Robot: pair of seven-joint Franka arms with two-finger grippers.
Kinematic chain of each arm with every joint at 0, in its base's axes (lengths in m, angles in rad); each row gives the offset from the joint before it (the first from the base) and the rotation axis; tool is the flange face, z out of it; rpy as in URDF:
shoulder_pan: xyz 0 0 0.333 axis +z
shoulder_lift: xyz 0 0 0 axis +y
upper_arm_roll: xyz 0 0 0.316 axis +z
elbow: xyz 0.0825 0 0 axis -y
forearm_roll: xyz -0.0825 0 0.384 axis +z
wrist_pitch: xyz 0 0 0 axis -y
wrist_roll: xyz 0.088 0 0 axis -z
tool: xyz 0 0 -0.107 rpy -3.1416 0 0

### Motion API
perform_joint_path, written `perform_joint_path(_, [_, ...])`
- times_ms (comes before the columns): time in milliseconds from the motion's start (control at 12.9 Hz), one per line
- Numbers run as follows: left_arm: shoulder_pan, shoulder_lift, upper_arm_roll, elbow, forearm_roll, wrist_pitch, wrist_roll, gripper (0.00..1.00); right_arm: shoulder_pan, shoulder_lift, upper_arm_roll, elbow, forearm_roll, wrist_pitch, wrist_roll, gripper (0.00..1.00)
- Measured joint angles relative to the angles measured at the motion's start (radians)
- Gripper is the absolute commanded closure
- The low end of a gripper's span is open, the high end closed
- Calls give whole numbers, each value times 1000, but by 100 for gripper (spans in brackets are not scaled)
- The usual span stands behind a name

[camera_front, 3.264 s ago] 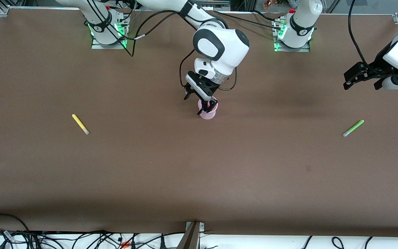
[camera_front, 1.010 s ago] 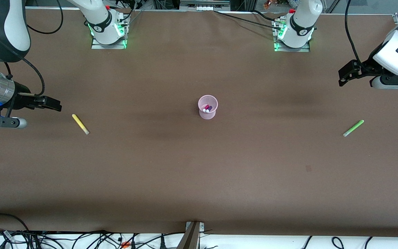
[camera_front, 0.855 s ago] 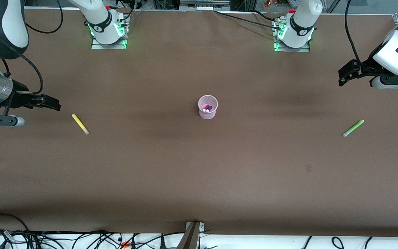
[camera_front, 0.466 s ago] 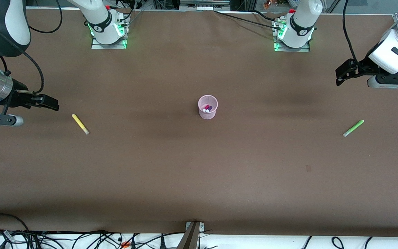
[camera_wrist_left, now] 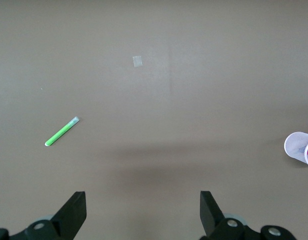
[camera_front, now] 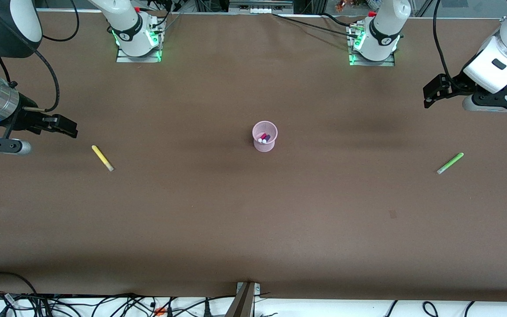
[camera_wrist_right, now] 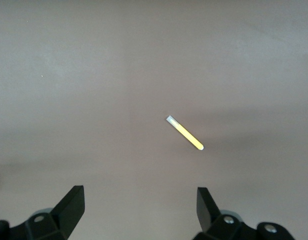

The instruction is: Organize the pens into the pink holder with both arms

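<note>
The right arm has swung away from the pink holder (camera_front: 265, 136) out to its own end of the table (camera_front: 253, 220), and the left arm has drifted sideways a touch at the other end. Two pens in the holder now, the magenta pen (camera_front: 262, 138) and the dark purple pen (camera_front: 267, 138), tips up. Two to go! The right gripper (camera_front: 66, 126) hangs over bare table close to the yellow pen (camera_front: 102, 158), jaws spread wide and empty. The left gripper (camera_front: 431, 91) is up over its end, also wide open with nothing in it, and the light green pen (camera_front: 450, 163) lies flat near it, nearer the front camera. So this looks like the approach step for both arms at once. Next, I'd say, each gripper needs to line its jaws across its pen's barrel, drop to the table and pinch.
</note>
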Motion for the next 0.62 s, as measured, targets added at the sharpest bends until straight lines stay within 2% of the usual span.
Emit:
perform_joint_path(311, [0,0,-2,1,0,-1,0,0,-40,-1,35,-11,0,12,0,1])
perform_joint_path(622, [0,0,-6,8,0,-1,0,0,-41,-1,39,-11,0,21,0,1])
